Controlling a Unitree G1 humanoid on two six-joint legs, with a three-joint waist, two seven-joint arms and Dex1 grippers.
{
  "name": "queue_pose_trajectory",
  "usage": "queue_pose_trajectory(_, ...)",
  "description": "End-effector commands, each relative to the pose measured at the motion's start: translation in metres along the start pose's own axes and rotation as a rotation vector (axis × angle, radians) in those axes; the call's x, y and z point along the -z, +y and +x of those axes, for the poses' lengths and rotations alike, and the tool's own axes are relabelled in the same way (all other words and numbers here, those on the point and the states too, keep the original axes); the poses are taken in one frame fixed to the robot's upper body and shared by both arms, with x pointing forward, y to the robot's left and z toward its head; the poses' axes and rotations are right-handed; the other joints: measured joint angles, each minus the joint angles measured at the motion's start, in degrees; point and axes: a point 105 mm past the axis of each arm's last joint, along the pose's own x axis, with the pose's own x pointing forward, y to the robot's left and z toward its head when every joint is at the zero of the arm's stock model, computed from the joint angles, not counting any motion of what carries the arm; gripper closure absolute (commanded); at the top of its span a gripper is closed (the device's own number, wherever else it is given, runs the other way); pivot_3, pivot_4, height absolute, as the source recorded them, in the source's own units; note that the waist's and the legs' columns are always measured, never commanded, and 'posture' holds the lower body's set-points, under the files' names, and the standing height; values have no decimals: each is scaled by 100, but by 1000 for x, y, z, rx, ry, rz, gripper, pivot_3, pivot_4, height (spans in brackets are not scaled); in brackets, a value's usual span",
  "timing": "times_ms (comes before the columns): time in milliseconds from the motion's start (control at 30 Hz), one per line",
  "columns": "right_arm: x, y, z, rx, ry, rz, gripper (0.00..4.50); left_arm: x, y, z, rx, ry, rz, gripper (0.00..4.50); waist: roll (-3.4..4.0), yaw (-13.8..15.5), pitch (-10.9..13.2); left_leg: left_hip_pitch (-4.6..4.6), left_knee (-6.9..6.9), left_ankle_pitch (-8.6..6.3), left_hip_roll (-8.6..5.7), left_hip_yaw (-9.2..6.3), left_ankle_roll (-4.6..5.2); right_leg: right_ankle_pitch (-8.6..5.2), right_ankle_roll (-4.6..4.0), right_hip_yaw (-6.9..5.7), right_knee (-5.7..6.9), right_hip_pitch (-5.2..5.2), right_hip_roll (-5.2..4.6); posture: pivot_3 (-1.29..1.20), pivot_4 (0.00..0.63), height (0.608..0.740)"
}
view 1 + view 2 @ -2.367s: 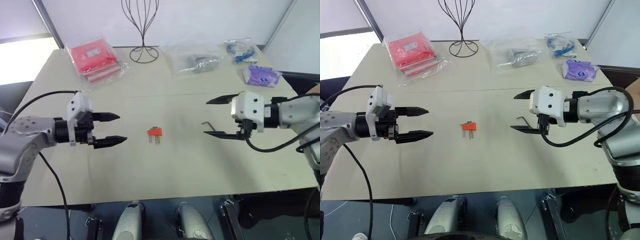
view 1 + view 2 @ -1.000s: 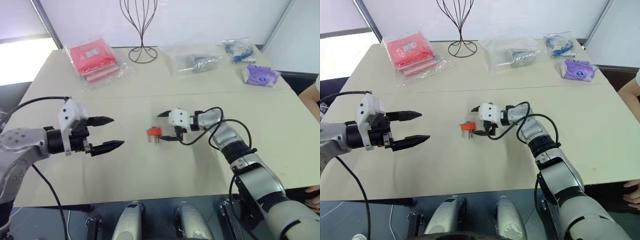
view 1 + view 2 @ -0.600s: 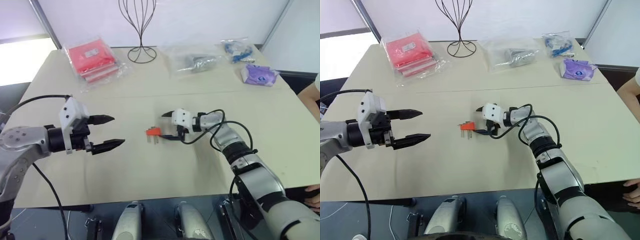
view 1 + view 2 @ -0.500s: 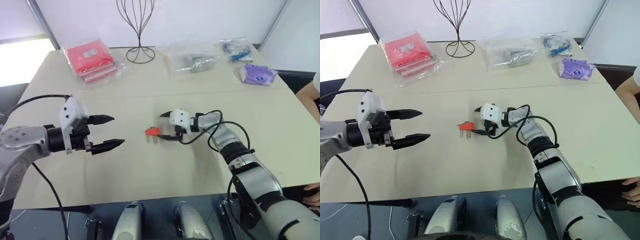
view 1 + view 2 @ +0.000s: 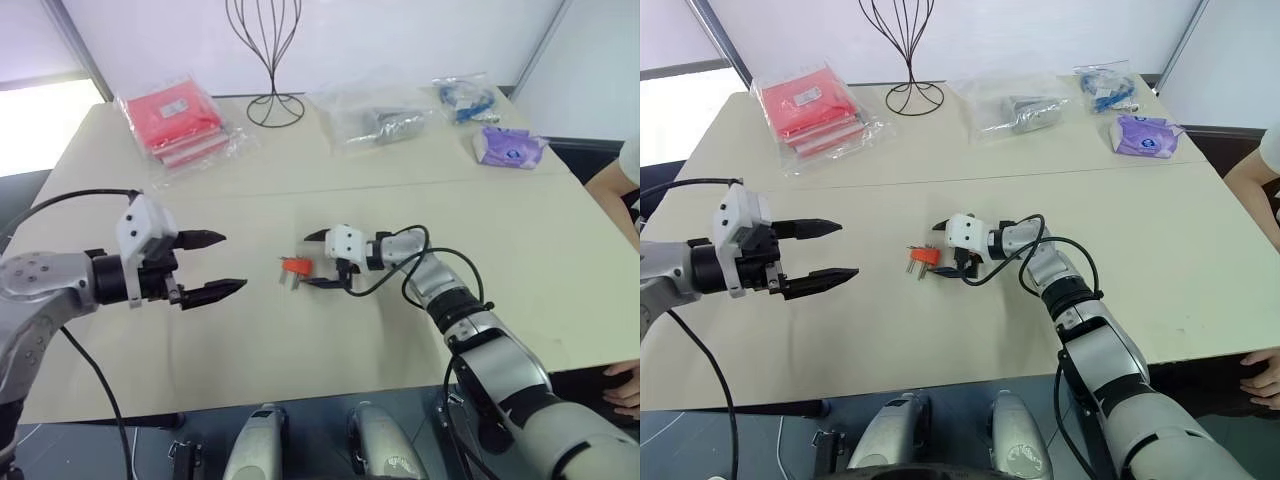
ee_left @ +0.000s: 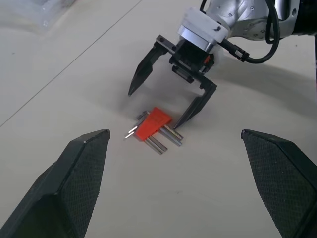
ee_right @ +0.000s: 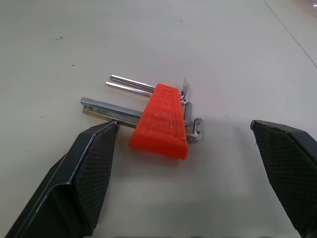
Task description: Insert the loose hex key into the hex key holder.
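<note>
The right end effector [image 5: 318,260] is spread wide, low over the worktop [image 5: 330,340], straddling the orange hex key holder [image 7: 161,120]; one finger [image 6: 194,109] sits just beside its keys. It carries nothing, and I cannot pick out the loose hex key. A good grasp would centre the holder, closing across its narrow faces, clear of the protruding keys. The left end effector [image 5: 215,264] hangs spread, well apart.

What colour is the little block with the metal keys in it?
Orange-red: the hex key holder shows best in the right wrist view.
</note>
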Motion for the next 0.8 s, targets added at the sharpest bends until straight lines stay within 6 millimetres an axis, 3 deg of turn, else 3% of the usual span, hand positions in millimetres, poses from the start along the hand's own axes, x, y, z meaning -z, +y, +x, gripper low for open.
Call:
queue_pose_trajectory(33,2,6,5,-25,19,0,824,-5,0,-2,-8,-12,41,0,0,0,0,0,0,0,0,0,0,0,0,0,0,0,0,0,150,740)
queue_pose_trajectory(267,15,4,-1,6,59,38,824,-5,0,-2,-10,-18,44,0,0,3,0,8,1,1,0,-1,-3,0,-1,0,4,7,0,0,150,740)
queue_pose_trajectory(367,20,5,-2,17,74,58,1668,-5,0,-2,-9,-18,43,0,0,4,0,8,1,2,0,-1,-3,0,-1,0,4,7,-1,0,150,740)
queue_pose_trajectory(567,37,6,-6,57,132,228,1668,-4,0,-1,-7,-23,49,0,-2,14,-3,19,5,3,-1,-6,-5,0,-2,-1,6,23,-2,0,150,740)
queue_pose_trajectory(800,39,11,-8,79,142,317,1668,-3,0,1,-4,-27,55,0,-1,29,-5,21,6,5,-4,-9,-9,0,-4,-3,6,26,-6,0,150,740)
